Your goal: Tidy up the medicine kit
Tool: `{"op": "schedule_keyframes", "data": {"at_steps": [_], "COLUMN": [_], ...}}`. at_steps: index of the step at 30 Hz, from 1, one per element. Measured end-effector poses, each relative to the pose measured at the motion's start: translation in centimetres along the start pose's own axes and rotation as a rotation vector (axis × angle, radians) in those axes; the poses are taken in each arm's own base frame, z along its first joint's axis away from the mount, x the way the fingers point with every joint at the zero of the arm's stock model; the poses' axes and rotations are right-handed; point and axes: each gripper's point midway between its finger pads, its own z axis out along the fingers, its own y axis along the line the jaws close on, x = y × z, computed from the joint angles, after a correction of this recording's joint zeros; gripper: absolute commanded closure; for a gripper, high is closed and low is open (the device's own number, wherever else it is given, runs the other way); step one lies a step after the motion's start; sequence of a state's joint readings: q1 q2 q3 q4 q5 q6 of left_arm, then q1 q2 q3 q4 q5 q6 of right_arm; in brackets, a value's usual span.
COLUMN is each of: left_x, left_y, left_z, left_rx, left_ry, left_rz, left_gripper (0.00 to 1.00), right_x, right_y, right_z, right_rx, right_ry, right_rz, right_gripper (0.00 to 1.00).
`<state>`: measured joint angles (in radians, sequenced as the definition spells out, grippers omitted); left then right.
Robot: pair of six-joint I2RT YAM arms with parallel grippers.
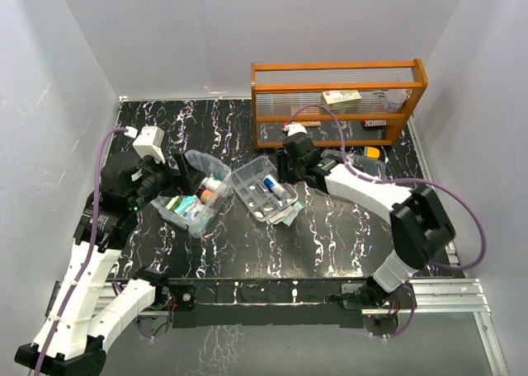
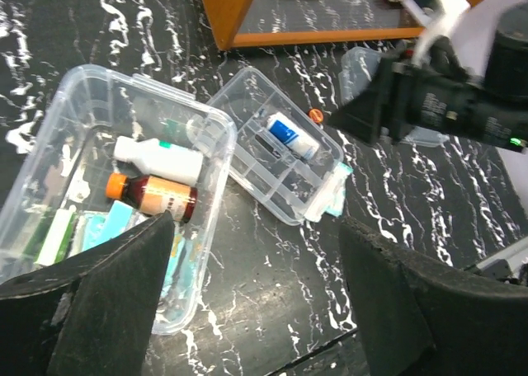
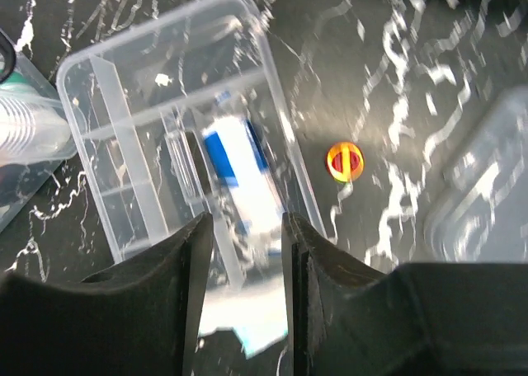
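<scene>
**Work surface.** Black table (image 1: 247,252) with white marbling. Orange wooden rack (image 1: 338,67) upright at the far right edge, with small boxes behind its ribbed clear panel.

**Medicine kit.** Clear plastic box (image 2: 78,104) left of centre on the table, lid off, set at an angle to the table edges. Inside it:
- white bottle (image 2: 157,159), lying on its side;
- brown bottle (image 2: 161,197) with an orange cap, lying just beside the white one on the near side;
- green and teal packets (image 2: 58,236), flat at the near end of the box.

**Insert tray.** Divided clear tray (image 2: 276,195) outside the box, on the table just to its right, one corner close against the box rim; touching or not, cannot tell. One compartment occupied by a white item with a blue label (image 2: 293,137), lying flat; bottle or tube, not clear. Pale green packet (image 2: 334,199) sticking out from under the tray's near right corner. Small round orange-and-red object (image 3: 345,162) on the table just beside the tray's right wall, apart from it.

**Clear plastic piece** (image 2: 356,67). Rounded corner, flat on the table to the right of the tray, partly hidden behind the right arm.

**Left gripper** (image 2: 256,223). Jaws spread wide, nothing between them. Positioned above the box, clear of the contents.

**Right gripper** (image 3: 246,227). Jaws parted by a narrow gap, holding nothing. Positioned above the tray, with the blue-labelled item visible through the gap and resting in its compartment.
</scene>
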<state>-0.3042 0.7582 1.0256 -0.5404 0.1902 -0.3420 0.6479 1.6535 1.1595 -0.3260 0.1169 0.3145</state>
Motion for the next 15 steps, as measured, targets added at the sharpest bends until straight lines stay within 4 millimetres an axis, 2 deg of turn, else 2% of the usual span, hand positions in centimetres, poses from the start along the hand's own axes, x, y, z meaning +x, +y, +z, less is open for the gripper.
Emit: {"op": "schedule_keyframes", "data": {"at_steps": [2, 3, 4, 9, 12, 15], "left_x": [-0.6, -1.1, -1.5, -3.8, -4.7, -4.8], "left_y": [0.5, 0.9, 1.2, 2.5, 2.3, 2.2], "left_z": [-0.3, -0.6, -0.9, -2.5, -3.0, -3.1], "left_rx": [-0.034, -0.066, -0.088, -0.198, -0.21, -0.205], "left_ry": [-0.012, -0.025, -0.036, -0.096, -0.112, -0.119], "left_rz": [0.015, 0.027, 0.037, 0.064, 0.055, 0.033], "left_gripper": [0.13, 0.05, 0.02, 0.01, 0.01, 0.01], "right_x": [0.6, 1.3, 2.2, 7.7, 9.8, 11.7], "right_y": [-0.7, -1.0, -1.3, -2.8, -2.7, -2.2], "right_z": [-1.7, -2.4, -3.0, -5.7, -6.8, -6.8], "right_rx": [0.031, 0.043, 0.054, 0.104, 0.083, 0.041], "right_ry": [-0.018, -0.018, -0.013, 0.049, 0.06, 0.082], "right_rz": [0.106, 0.152, 0.201, 0.426, 0.544, 0.63], "right_gripper": [0.62, 0.62, 0.62, 0.6, 0.6, 0.64]}}
